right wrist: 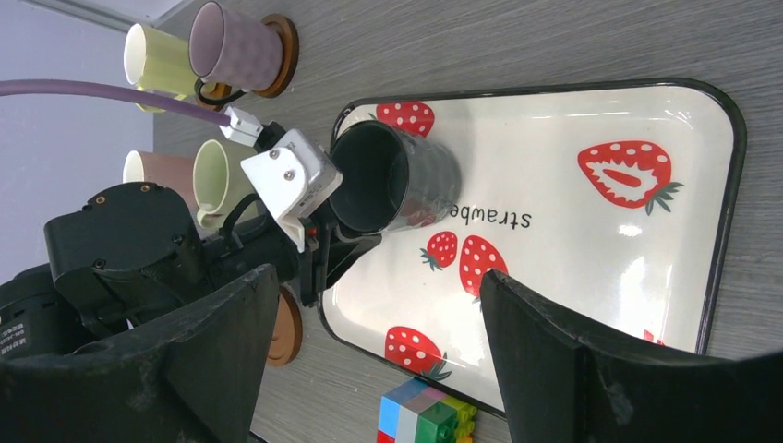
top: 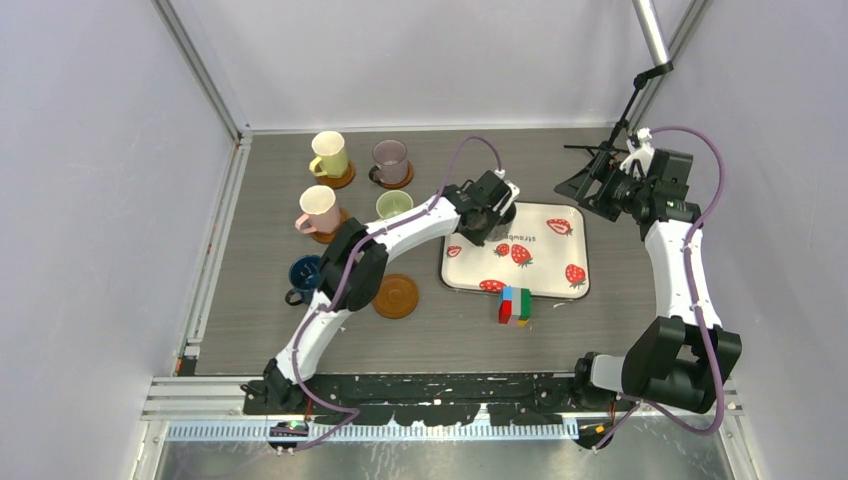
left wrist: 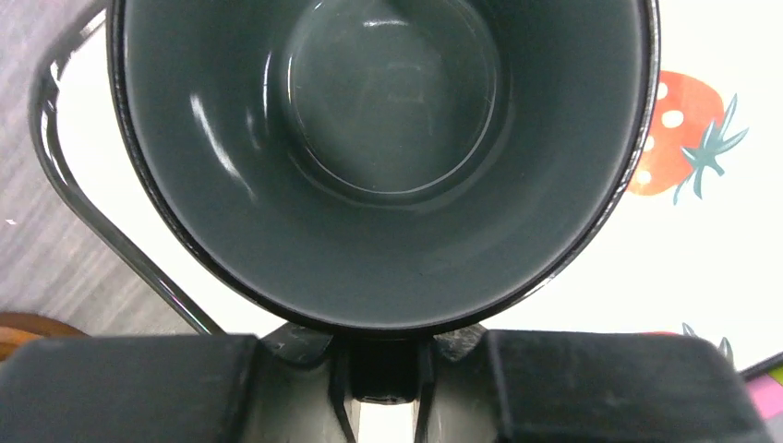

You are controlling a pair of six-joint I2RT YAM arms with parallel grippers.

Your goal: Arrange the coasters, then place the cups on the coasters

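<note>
**Q:** What does the left claw (left wrist: pixel 383 355) hold?
**A:** It is clenched on the handle of the grey cup (left wrist: pixel 388 157), with the rim just beyond its fingers. The left wrist view looks straight down into the cup.

**Q:** Where is that cup?
**A:** At the far left corner of the strawberry-print tray (top: pixel 550 250), mouth up. Whether its base rests on the tray or hangs just above it cannot be told.

**Q:** And the right claw (top: pixel 585 188)?
**A:** Released, with its jaws wide apart and nothing between them. It is raised beyond the tray's far right corner, well apart from the grey cup and facing back across the tray.

**Q:** Where are the other cups?
**A:** All are left of the tray on the grey wood-grain surface (top: pixel 450 340).
- In the far row, the pale yellow cup (top: pixel 330 153) stands on a brown coaster (top: pixel 345 181), and the mauve cup (top: pixel 390 155) stands on a second coaster (top: pixel 402 183).
- Nearer, the pink cup (top: pixel 318 208) stands on a third coaster (top: pixel 330 237).
- The light green cup (top: pixel 394 204) is just beside the pink cup. The left arm hides what lies under it.
- The dark blue cup (top: pixel 303 272) is nearer still, left of the arm's elbow. Whether a coaster lies beneath it cannot be made out.

**Q:** Does any coaster carry no cup?
**A:** One. The bare coaster (top: pixel 396 296) lies between the dark blue cup and the tray, just right of the left arm.

**Q:** What else is on the surface?
**A:** A multicoloured block toy (top: pixel 515 305) stands at the tray's near edge, right beside the rim.
</note>
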